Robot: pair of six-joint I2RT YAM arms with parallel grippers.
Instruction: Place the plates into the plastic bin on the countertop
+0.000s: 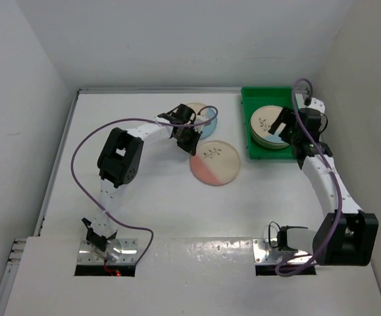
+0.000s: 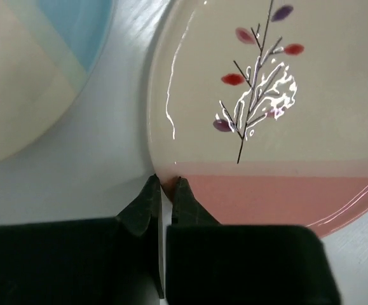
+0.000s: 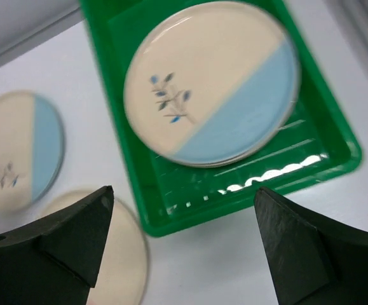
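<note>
1. White countertop [image 1: 151,210] fills the top view. The green bin [image 1: 247,131] sits at its far right and holds a stack [image 1: 267,122] of plates. Two plates lie loose at the centre: a blue plate [image 1: 208,122] farther back and a pink plate [image 1: 216,164] nearer. The left gripper [image 1: 191,139] sits at the pink plate's far-left edge. The right gripper [image 1: 287,126] hangs over the bin. From the pink plate the bin lies to the right and a little farther back. The left arm is the nearer one, but the carry is probably the right arm's job.

2. Left wrist view: the left gripper [image 2: 165,189] is pinched to a thin slit at the rim of the pink plate [image 2: 285,127], not gripping it. The blue plate [image 2: 31,70] lies just beside, apart across a strip of countertop [image 2: 120,127].

3. Right wrist view: the right gripper [image 3: 184,238] is spread wide and holds nothing. It hovers above the near wall of the bin [image 3: 117,127]. The stack [image 3: 203,82] is topped by a blue-segment plate. The blue plate [image 3: 18,152] and pink plate [image 3: 123,254] lie outside, to the left. This arm may have to go to the pink plate next.
</note>
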